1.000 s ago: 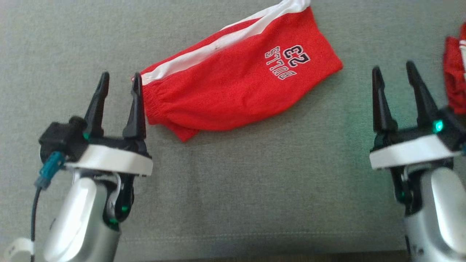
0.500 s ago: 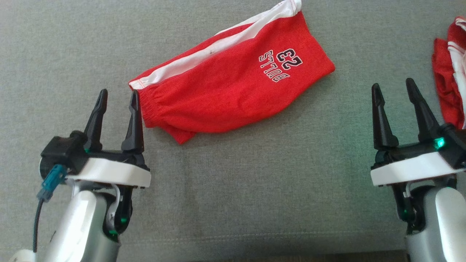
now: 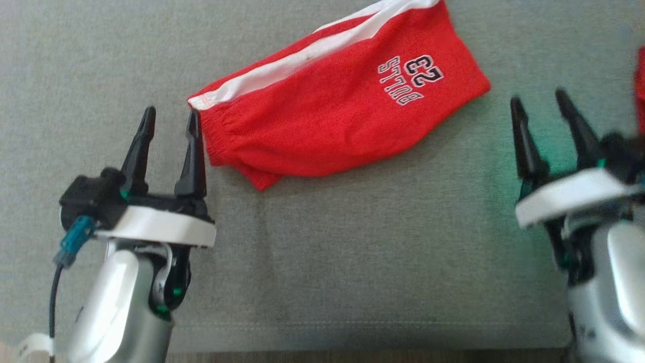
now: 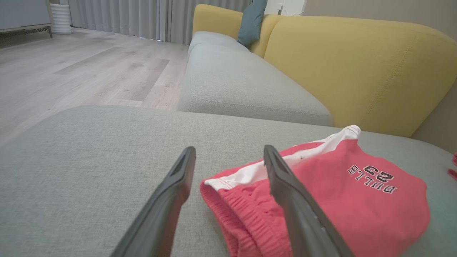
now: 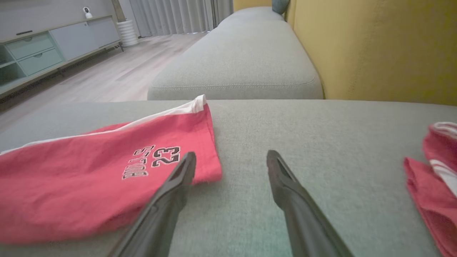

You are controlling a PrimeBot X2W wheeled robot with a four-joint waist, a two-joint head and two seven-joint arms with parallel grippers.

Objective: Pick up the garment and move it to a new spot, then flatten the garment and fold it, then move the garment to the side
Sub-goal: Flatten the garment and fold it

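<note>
1. Red cloth with a white side stripe and a printed number marks the garment (image 3: 342, 116), a pair of shorts. It is laid flat and doubled over on the grey seat cushion (image 3: 352, 262), between the two grippers.
2. The left gripper (image 3: 171, 111) is held with its fingers spread wide and nothing between them. Its inner finger is seen just beside the elastic waistband, but contact cannot be told.
3. The right gripper (image 3: 537, 96) is likewise spread wide and empty, near the hem end.
4. The flattening and folding are judged to be done. The move to the side is judged to be what is left.
5. From the head view the whole layout is given from above.
6. In the left wrist view the stacked waistband layers, a yellow backrest (image 4: 357, 64) and a wooden floor (image 4: 71, 67) are shown.
7. In the right wrist view a second red garment (image 5: 432, 171) is shown more fully at the right.
</note>
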